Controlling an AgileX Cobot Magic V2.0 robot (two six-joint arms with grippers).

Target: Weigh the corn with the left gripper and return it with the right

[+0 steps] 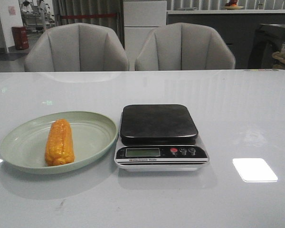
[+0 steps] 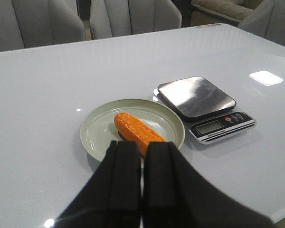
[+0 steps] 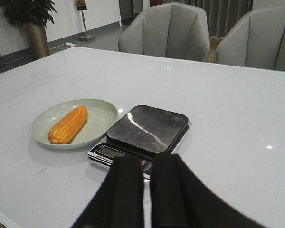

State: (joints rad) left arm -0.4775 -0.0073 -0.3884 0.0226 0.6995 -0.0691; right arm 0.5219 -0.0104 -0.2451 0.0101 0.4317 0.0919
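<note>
The orange-yellow corn [image 1: 59, 142] lies lengthwise on a pale green plate [image 1: 90, 135] at the table's left. It also shows in the left wrist view [image 2: 135, 130] and the right wrist view [image 3: 68, 125]. A scale [image 1: 159, 124] with a dark platform stands right of the plate, its platform bare. My left gripper [image 2: 142, 148] is shut and empty, held above the table short of the plate. My right gripper [image 3: 147, 164] is shut and empty, held above the table short of the scale [image 3: 147, 128]. Neither gripper shows in the front view.
The white glossy table [image 1: 237, 114] carries only the plate and the scale. Two grey chairs [image 1: 76, 47] stand behind its far edge. A bright light patch [image 1: 254, 169] reflects at the front right.
</note>
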